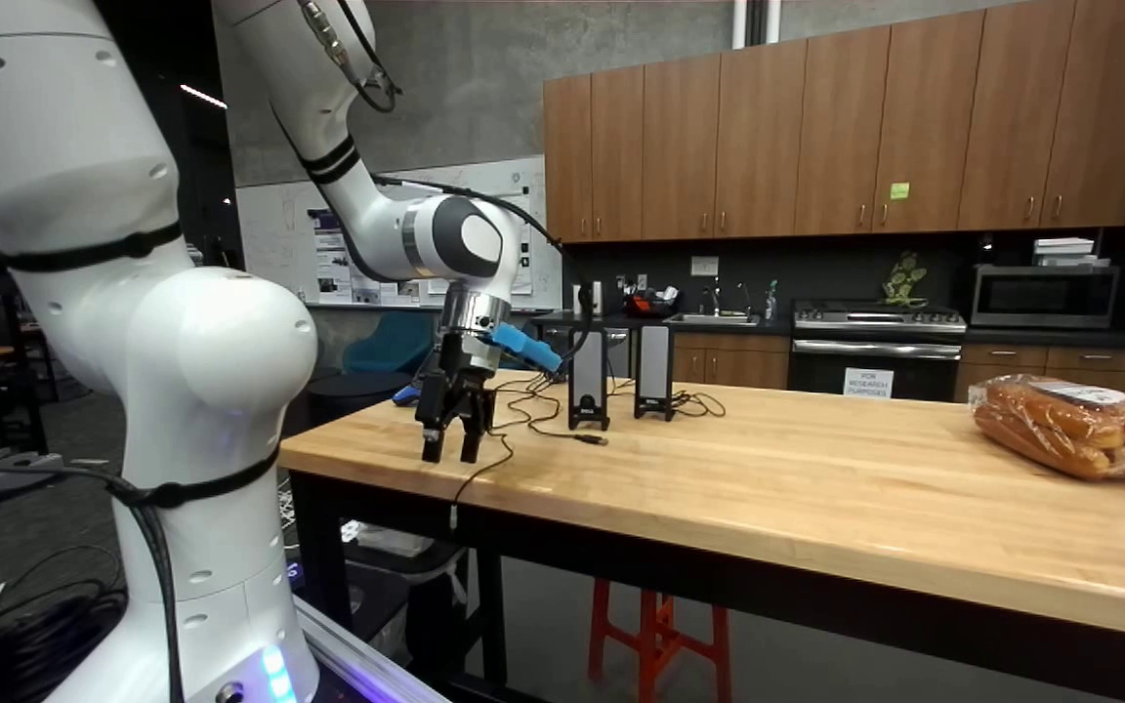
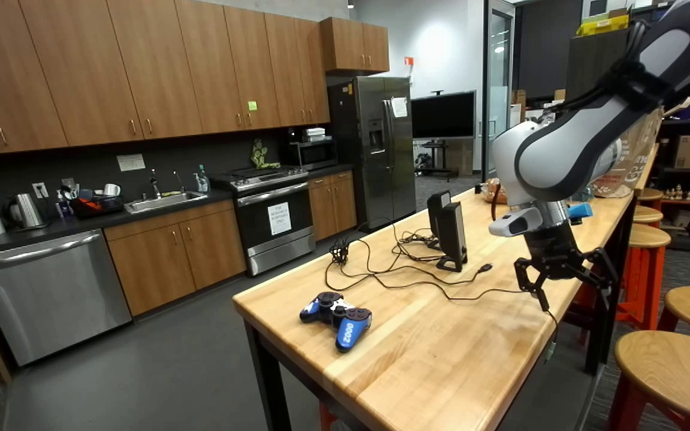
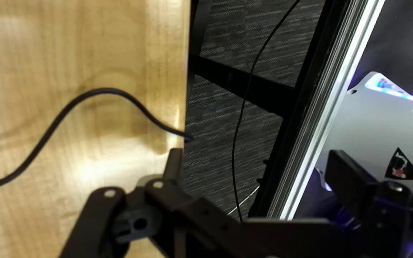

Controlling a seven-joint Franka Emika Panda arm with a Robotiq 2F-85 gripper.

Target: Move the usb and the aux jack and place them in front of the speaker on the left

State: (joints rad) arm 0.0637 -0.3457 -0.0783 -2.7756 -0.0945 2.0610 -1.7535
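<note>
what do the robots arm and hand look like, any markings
The arm is white and rounded, with dark grey trim, black straps and a dark cable. Its hand is black, jointed and two-fingered, near a silver collar and a bright blue piece. The white base carries a dark triangular sticker.

In an exterior view, your left speaker (image 1: 586,376) and right speaker (image 1: 654,369) stand side by side on the table (image 1: 816,488), bread (image 1: 1070,430) far to their right. The USB plug (image 1: 591,439) lies just before the left one; the aux jack (image 1: 453,518) hangs below the near edge, the controller (image 1: 406,396) behind your gripper (image 1: 451,457). In the wrist view, its cord (image 3: 100,91) crosses that edge near the gripper.
</note>
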